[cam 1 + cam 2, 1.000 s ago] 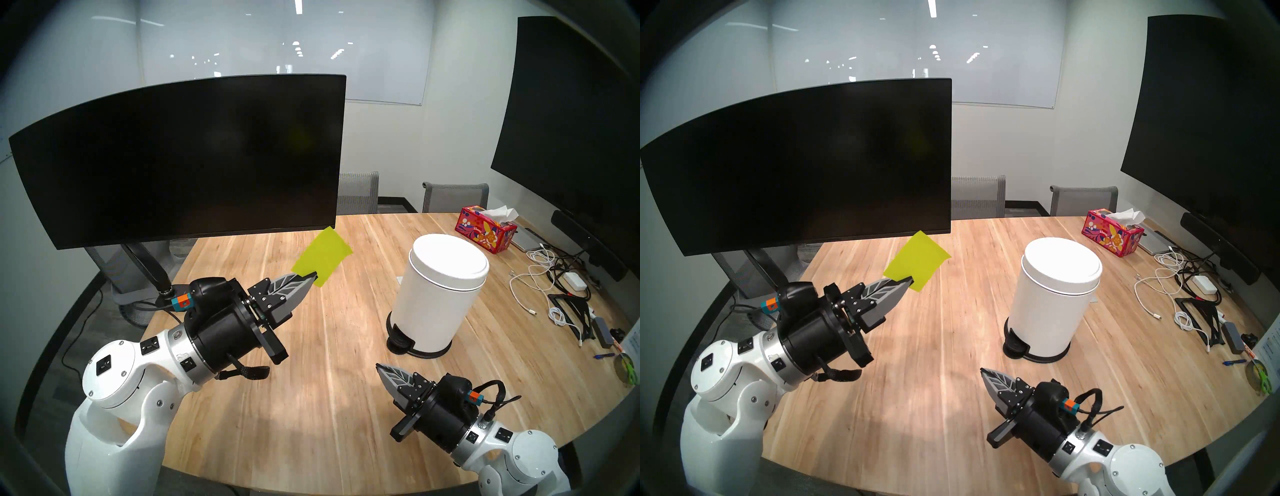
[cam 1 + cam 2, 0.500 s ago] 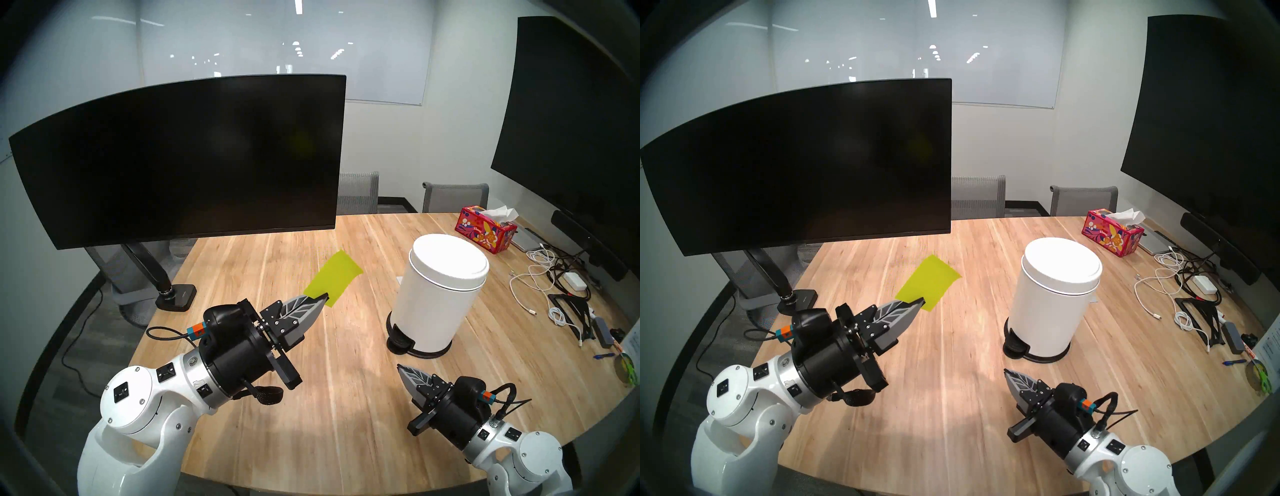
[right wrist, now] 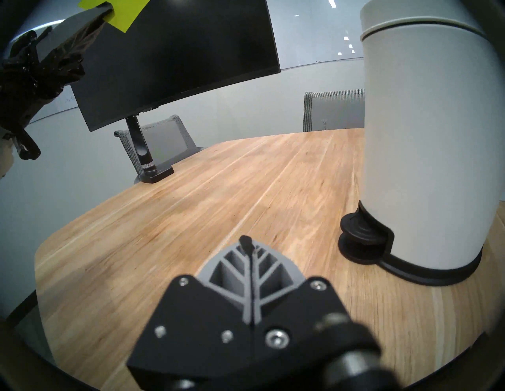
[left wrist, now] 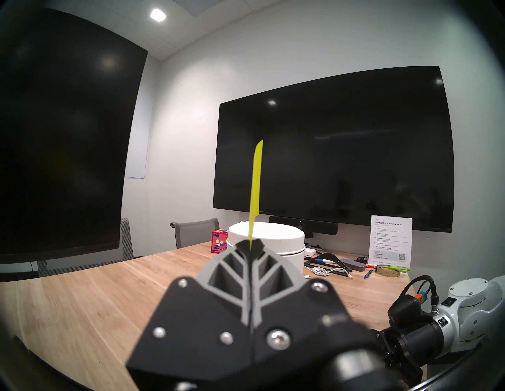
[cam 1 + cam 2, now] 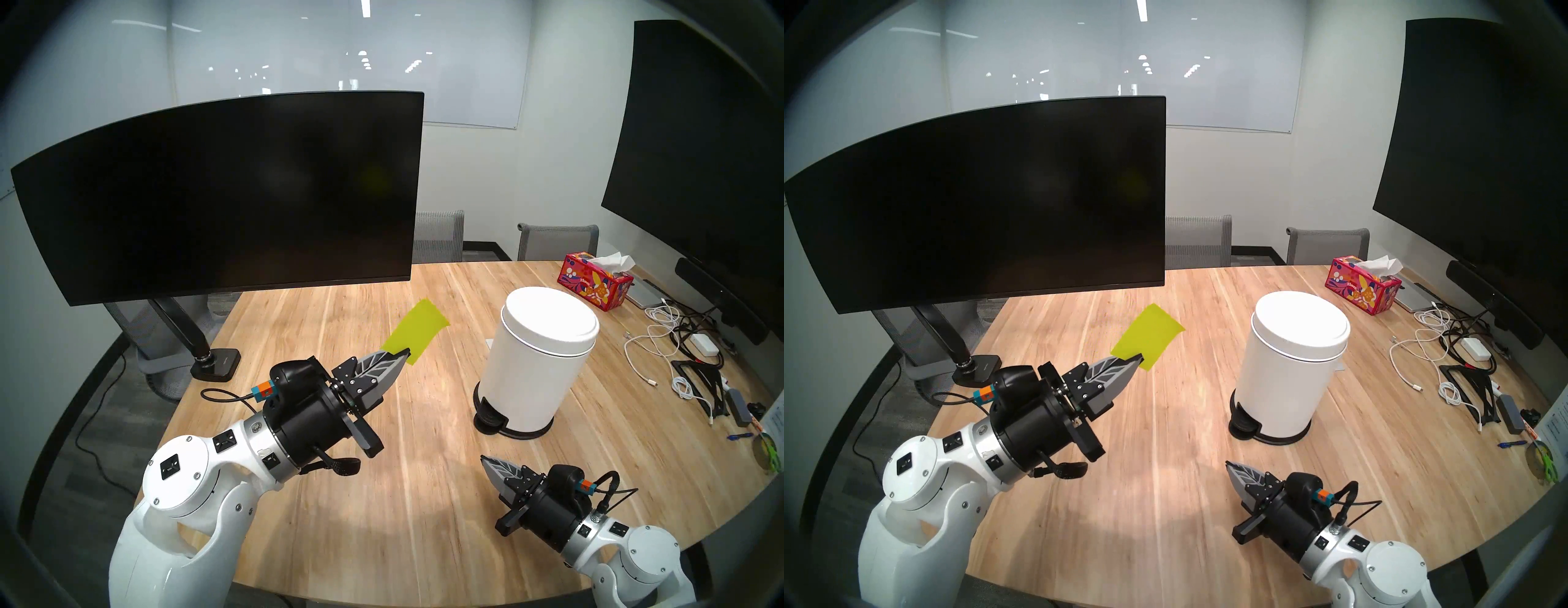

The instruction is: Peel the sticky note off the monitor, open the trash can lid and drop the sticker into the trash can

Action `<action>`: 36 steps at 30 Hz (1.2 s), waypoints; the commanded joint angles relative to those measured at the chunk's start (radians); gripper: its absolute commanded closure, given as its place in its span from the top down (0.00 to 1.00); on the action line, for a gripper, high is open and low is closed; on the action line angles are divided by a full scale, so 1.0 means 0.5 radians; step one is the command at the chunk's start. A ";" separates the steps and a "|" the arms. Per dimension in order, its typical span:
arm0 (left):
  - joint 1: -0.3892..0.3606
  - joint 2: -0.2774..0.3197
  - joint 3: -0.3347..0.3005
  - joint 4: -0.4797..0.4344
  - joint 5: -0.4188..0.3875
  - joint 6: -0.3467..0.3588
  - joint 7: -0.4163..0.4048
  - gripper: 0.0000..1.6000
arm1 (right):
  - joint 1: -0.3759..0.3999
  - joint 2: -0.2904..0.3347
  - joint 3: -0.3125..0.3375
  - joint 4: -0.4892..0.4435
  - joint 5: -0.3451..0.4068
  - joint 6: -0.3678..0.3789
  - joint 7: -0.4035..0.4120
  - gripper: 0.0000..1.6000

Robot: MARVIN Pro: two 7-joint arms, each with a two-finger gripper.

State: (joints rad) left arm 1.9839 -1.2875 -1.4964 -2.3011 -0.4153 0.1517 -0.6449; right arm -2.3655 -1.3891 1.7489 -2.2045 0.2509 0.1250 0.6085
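Note:
My left gripper (image 5: 406, 353) is shut on one corner of the yellow-green sticky note (image 5: 418, 329), held in the air over the table, right of the monitor (image 5: 237, 191) and left of the trash can (image 5: 536, 365). The note stands off the screen. In the left wrist view the note (image 4: 256, 185) shows edge-on above the shut fingertips, with the white lid (image 4: 273, 236) behind it. The trash can lid (image 5: 550, 319) is down. My right gripper (image 5: 483, 458) is shut and empty, low over the table in front of the bin's black pedal (image 3: 360, 237).
A red floral tissue box (image 5: 596, 285) sits behind the bin. Cables, an adapter and a black stand (image 5: 695, 382) crowd the table's right side. A bigger wall screen with a speaker bar (image 5: 721, 305) hangs at the right. The monitor's base (image 5: 216, 365) stands at the table's left edge.
My left gripper has carried the note away from the monitor's lower edge, rightward toward the trash can. My right gripper shifted slightly right and stays low in front of the bin.

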 commanded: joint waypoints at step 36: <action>-0.241 -0.012 0.004 -0.024 -0.053 0.165 -0.048 0.00 | 0.787 -0.021 -0.185 0.525 -0.143 0.135 -0.411 0.00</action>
State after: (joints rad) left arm 1.8571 -1.2879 -1.5001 -2.2797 -0.4356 0.2387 -0.6662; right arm -2.0149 -1.3870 1.6605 -1.9105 0.1907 0.2035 0.4272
